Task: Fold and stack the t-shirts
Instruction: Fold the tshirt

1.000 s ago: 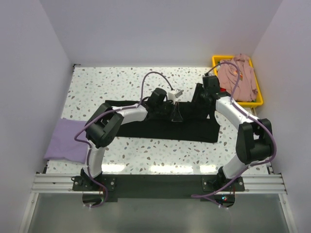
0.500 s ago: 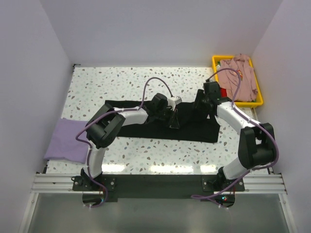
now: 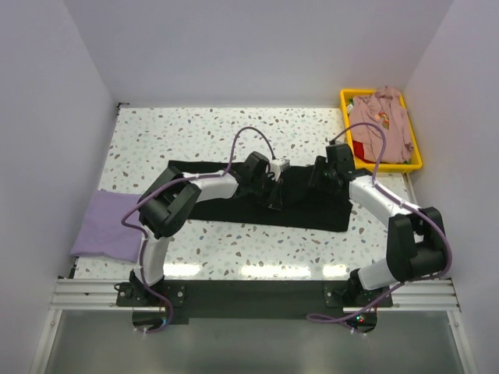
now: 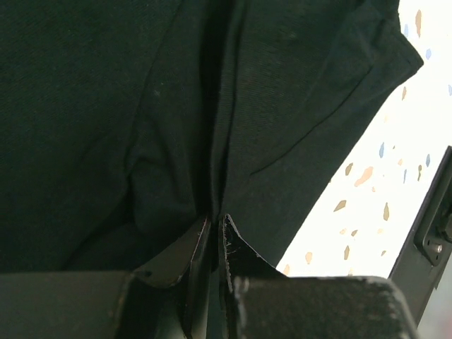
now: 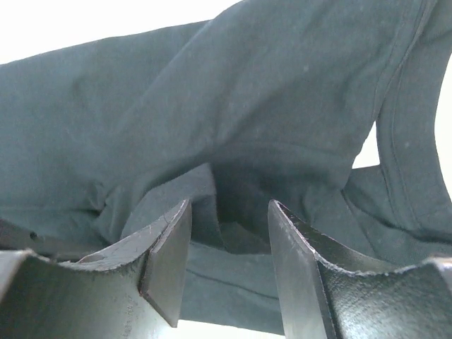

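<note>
The black t-shirt [image 3: 312,212] lies spread across the middle of the table. My left gripper [image 3: 274,195] is low over its centre, shut on a raised fold of the black cloth [image 4: 106,106]; its jaws [image 4: 217,217] meet on the pinched ridge. My right gripper [image 3: 316,178] is just to the right, over the shirt's far right part. Its jaws [image 5: 229,205] stand open with bunched black cloth [image 5: 247,92] between and under them. The lavender t-shirt [image 3: 105,226] lies folded at the table's left edge. The dusty-pink t-shirt [image 3: 382,125] lies crumpled in the bin.
The yellow plastic bin [image 3: 415,148] stands at the back right corner. The speckled white table [image 3: 195,132] is walled on three sides. Purple cables loop above both arms. Bare tabletop [image 4: 395,141] shows right of the black shirt in the left wrist view.
Both grippers have moved toward the near edge over the black shirt, and the cloth's far edge has come forward with them. The lavender and pink shirts have not moved.
</note>
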You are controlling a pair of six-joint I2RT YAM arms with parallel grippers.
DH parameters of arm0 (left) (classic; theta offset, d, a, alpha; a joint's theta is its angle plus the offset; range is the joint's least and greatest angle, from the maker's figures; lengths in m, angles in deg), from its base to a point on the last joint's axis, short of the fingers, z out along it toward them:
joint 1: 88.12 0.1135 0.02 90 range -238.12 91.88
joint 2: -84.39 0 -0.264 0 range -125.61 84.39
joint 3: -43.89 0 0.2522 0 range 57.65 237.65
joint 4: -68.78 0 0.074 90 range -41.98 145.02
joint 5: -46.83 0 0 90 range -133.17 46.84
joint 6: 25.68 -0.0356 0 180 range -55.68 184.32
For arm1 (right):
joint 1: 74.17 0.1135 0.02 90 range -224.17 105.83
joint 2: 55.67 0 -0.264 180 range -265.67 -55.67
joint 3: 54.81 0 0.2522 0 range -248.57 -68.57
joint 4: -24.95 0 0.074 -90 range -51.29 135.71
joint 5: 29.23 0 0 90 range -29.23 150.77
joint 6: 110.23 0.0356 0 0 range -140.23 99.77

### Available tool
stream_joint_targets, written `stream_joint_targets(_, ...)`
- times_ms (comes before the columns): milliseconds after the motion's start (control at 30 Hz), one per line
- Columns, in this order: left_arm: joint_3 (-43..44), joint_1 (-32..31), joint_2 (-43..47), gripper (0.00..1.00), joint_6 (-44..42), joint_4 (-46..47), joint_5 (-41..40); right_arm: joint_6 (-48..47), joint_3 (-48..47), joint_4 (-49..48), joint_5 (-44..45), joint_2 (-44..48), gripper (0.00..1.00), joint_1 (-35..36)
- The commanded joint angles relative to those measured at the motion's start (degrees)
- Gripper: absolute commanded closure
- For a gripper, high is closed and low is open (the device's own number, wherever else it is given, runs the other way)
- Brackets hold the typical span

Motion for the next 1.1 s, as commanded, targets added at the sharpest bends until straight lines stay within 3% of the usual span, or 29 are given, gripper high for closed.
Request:
stream_joint_targets(0, 2.26, -0.32, 1.73, 0.87, -2.32, -4.65, -3.36, 1.46, 2.30, -2.58, -1.35, 4.63, 0.50, 0.24)
stream_joint_targets(100, 2.62, -0.32, 2.96, 0.87, -2.76, -6.06, -4.34, 1.72, 4.59, -2.84, -1.01, 7.26, 0.51, 0.33)
stream_joint_targets(200, 2.79, -0.41, 3.67, 0.87, -2.76, -6.42, -4.25, 1.72, 5.99, -2.76, -1.00, 8.59, 0.59, 0.41)
stream_joint_targets(500, 4.55, -0.23, 5.51, 0.88, -3.64, -9.93, -5.74, 2.78, 8.54, -3.55, -4.52, 10.26, 0.93, 0.33)
stream_joint_targets(833, 7.98, -0.15, 7.10, 0.77, -5.13, -14.59, -7.33, 2.69, 12.41, -1.61, -6.63, 16.15, 0.96, 0.33)
stream_joint_targets(1067, 8.76, 0.20, 7.62, 0.76, -4.69, -15.64, -9.79, 3.30, 14.61, -1.70, -5.67, 17.29, 0.93, 0.41)
